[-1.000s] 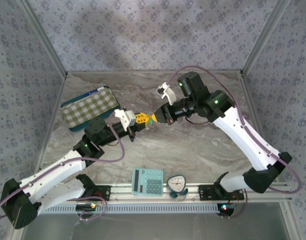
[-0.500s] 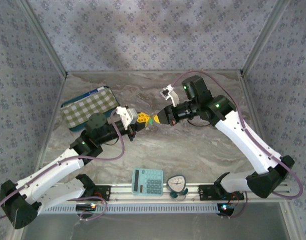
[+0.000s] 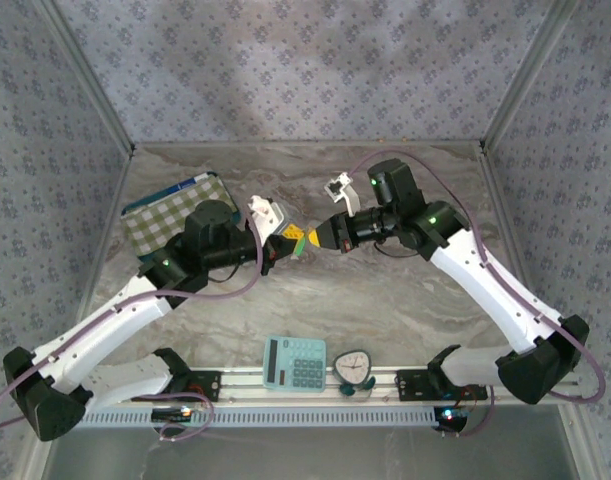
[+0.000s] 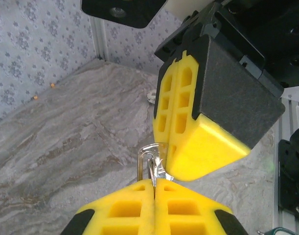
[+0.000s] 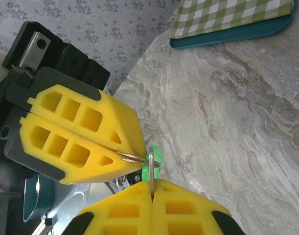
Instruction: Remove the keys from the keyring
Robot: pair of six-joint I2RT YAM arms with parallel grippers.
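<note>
Okay, keyring [image 4: 148, 157]: it's hanging in mid-air above the middle of the surface [image 3: 385, 300], held between the two pincer tips and not touching the marble.
Left pincer [image 3: 287, 240]: it's squeezing fully closed on the keyring's wire loop. In its own wrist view the yellow pads [image 4: 144, 196] are pressing flat together, with the loop poking out of the seam.
Right pincer [image 3: 317, 236]: it's also clamping tight. Its pads [image 5: 161, 196] are pinching a thin metal strip of the same bunch, and I can't tell whether that's a key or the ring seen edge-on.
Green bit [image 5: 154, 156]: it's sitting right where the two metal pieces are crossing, just beside both tips. It's too small to say what it is.
Arms: both are reaching inward and meeting nose to nose.
Checked tray [image 3: 175, 215]: it's lying at the far left of the surface, well apart from the pincers.
Calculator [image 3: 295, 362]: it's sitting at the near edge between the two arm bases, with a small round dial thing [image 3: 353, 368] just beside it on the right.
</note>
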